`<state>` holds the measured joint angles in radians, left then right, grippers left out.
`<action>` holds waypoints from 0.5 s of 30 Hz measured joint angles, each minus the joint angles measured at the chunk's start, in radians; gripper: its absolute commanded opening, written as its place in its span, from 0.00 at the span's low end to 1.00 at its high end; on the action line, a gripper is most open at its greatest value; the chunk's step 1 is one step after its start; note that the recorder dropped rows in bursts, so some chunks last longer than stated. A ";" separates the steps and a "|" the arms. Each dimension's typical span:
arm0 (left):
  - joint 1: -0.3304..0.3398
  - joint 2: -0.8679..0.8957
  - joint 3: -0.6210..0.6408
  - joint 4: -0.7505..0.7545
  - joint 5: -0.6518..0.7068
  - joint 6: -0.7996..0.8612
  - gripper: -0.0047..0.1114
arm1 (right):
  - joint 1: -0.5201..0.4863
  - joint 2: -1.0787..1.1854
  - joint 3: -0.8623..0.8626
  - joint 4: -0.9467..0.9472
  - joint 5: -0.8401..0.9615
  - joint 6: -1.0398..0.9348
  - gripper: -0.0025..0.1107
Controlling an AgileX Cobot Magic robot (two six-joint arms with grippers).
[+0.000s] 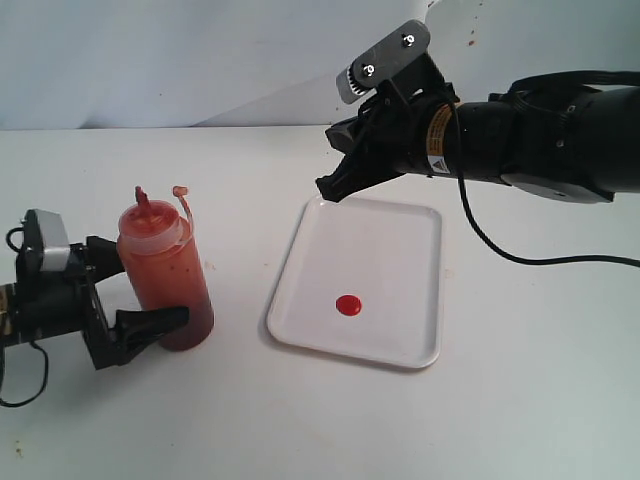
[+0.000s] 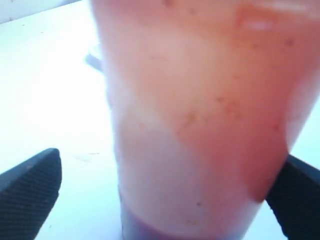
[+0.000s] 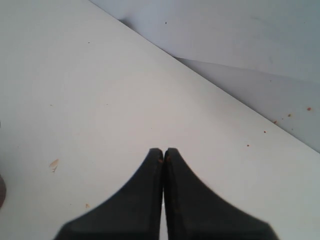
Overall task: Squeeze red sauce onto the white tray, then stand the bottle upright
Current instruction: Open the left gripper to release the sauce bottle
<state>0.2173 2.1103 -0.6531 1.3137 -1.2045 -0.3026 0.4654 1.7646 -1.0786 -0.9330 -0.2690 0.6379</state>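
Altogether: one bottle (image 1: 165,275), upright on the bench (image 1: 520,400) at the exterior view's lower left; one white tray (image 1: 400,240) at centre, carrying one blob of red sauce (image 1: 348,305); two grippers. Around the bottle the left gripper (image 1: 150,287) stands open; its wrist view shows a pad (image 2: 30,192) clear of the wall. Above the tray's upper-left corner hovers the right gripper (image 1: 330,190), closed.

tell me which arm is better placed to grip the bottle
Left. The left gripper is open with a finger on each side of the upright bottle; the right gripper is shut, hovering at the far edge of the white tray.
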 measured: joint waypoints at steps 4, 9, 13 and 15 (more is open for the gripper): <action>0.074 -0.024 0.000 0.063 -0.002 -0.104 0.94 | 0.000 0.000 0.000 0.000 0.000 0.000 0.02; 0.117 -0.041 0.000 0.076 -0.002 -0.209 0.94 | 0.000 0.000 0.000 0.000 0.000 0.000 0.02; 0.119 -0.042 0.000 0.078 -0.002 -0.230 0.94 | 0.000 0.000 0.000 0.000 0.000 0.000 0.02; 0.119 -0.042 0.000 0.078 -0.002 -0.232 0.94 | 0.000 0.000 0.000 0.000 0.000 0.000 0.02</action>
<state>0.3361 2.0686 -0.6531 1.3920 -1.2069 -0.5346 0.4654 1.7646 -1.0786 -0.9330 -0.2690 0.6379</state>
